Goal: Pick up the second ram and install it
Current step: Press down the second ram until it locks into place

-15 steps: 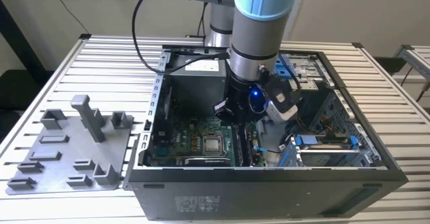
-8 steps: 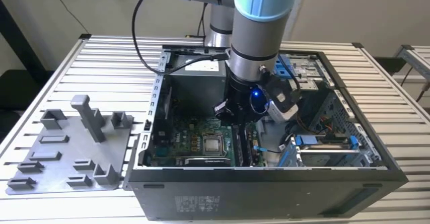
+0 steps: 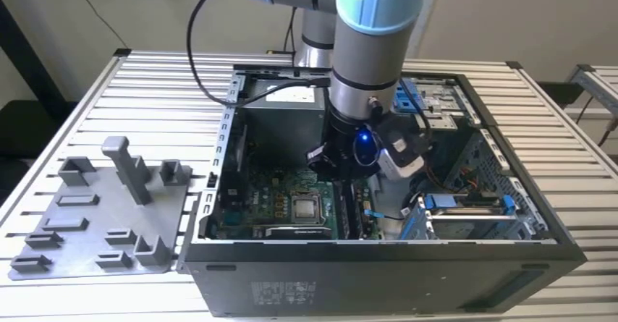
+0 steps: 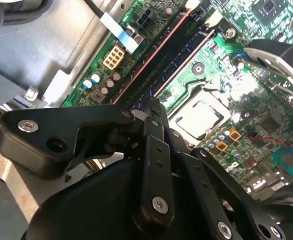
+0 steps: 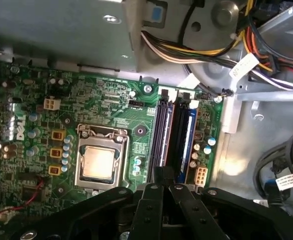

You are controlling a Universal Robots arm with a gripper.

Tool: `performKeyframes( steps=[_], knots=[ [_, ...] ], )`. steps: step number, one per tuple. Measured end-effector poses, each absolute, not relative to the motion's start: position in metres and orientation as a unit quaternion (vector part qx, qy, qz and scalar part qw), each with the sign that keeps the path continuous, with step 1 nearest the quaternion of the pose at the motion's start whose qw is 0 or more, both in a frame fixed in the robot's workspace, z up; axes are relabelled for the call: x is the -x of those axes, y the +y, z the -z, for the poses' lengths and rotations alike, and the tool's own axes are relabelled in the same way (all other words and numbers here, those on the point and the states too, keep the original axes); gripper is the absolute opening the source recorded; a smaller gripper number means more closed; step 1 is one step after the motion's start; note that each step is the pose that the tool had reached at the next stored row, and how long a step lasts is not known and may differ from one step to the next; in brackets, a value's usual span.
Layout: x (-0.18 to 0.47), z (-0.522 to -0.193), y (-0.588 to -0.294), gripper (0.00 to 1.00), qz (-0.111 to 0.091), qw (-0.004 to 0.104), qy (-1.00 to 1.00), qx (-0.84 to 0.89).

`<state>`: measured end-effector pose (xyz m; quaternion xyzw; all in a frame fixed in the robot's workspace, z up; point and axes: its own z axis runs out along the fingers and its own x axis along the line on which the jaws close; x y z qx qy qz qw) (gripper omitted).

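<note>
Table (image 3: 145,83): slatted metal, carrying a grey fixture (image 3: 97,221) at the exterior view's left.
Case (image 3: 386,278): lying open, board (image 5: 111,100) facing up.
Gripper (image 5: 162,187): hanging closed over the slots (image 5: 174,135); grasp cannot be told.
Ram (image 5: 162,132): running lengthwise just ahead of the fingertips, aligned with them.

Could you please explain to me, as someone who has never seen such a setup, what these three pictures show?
The exterior view shows a robot arm reaching down into an open computer case that lies on a slatted table. Beside the case, on that view's left, sits a grey fixture plate with upright posts. Both wrist views come from cameras on the arm, looking past its black gripper at the green motherboard, with its metal-capped processor and long memory slots. The gripper hovers right over those slots.
</note>
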<state>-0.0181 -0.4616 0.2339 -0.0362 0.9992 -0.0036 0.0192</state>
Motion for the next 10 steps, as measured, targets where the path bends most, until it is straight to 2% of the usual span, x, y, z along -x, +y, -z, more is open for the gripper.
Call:
performKeyframes(
  steps=[10],
  knots=[
    [0.0181, -0.2330, -0.4615, 0.11, 0.004, 0.019, 0.999, 0.035]
  ],
)
